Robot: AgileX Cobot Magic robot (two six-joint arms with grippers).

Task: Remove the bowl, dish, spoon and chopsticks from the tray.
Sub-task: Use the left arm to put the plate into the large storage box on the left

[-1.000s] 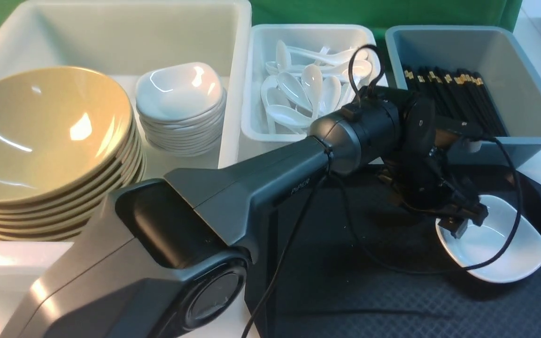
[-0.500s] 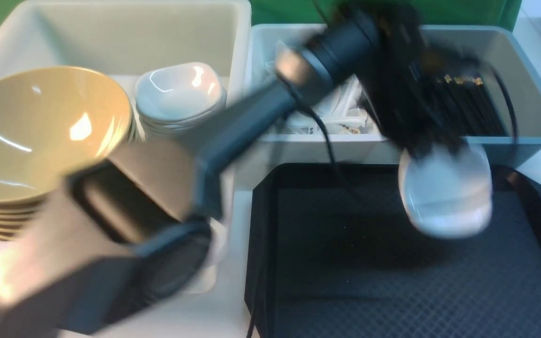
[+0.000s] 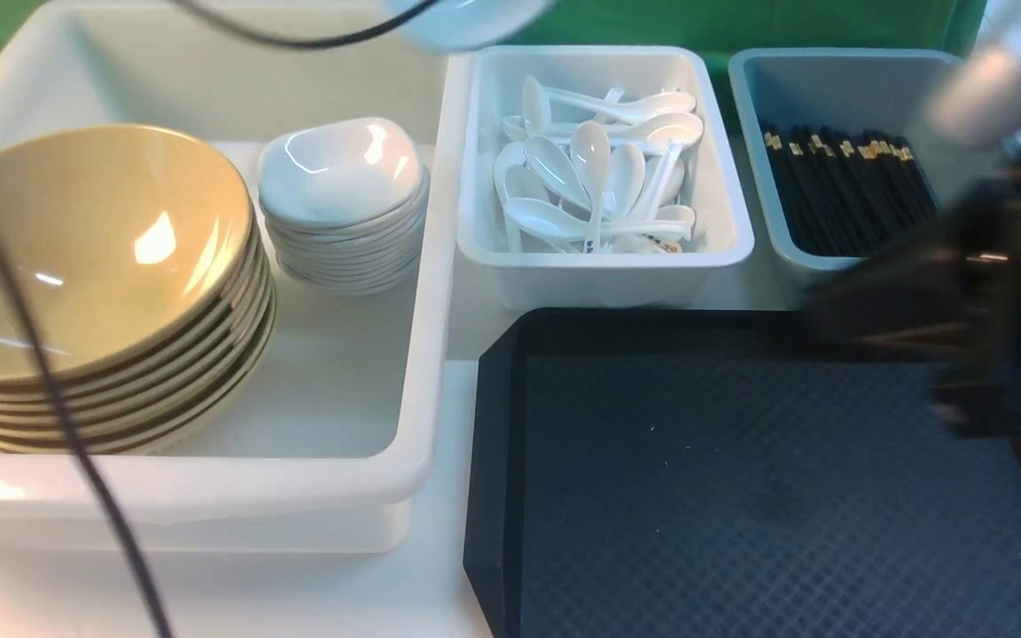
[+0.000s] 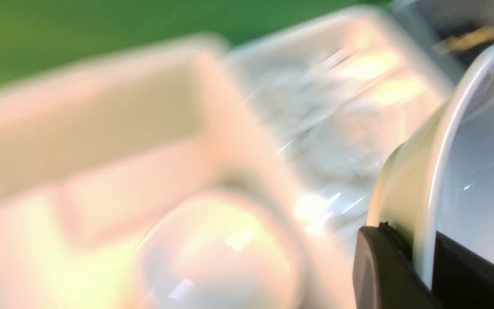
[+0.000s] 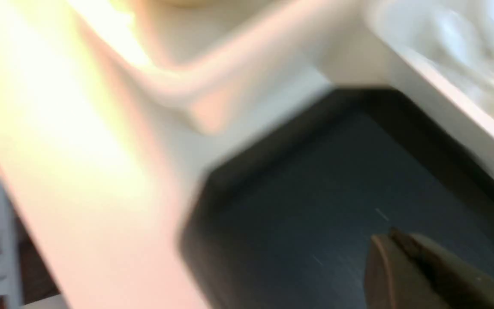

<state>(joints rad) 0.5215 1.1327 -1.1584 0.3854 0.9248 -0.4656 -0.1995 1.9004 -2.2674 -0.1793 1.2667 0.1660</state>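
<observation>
The small white dish [image 3: 466, 16] hangs at the top edge of the front view, above the back rim of the big white bin. In the left wrist view my left gripper [image 4: 423, 257] is shut on the dish's rim [image 4: 465, 163]. The view under it is blurred. The black tray [image 3: 741, 496] holds nothing. My right gripper [image 5: 395, 242] hovers over the tray [image 5: 315, 206] with its jaws together and empty. It is a dark blur at the tray's far right corner in the front view [image 3: 989, 372]. Tan bowls [image 3: 94, 239], spoons [image 3: 599, 177] and chopsticks [image 3: 847, 177] lie in the bins.
The big white bin [image 3: 426, 266] on the left holds the bowl stack and a stack of white dishes [image 3: 342, 204]. A smaller white bin [image 3: 604, 275] holds the spoons. A grey-blue bin [image 3: 745, 106] holds the chopsticks. A black cable [image 3: 50, 390] crosses the left side.
My left arm has lifted the dish off the tray and swung it up and left to above the big white bin. My right arm has come in over the tray's right side.
</observation>
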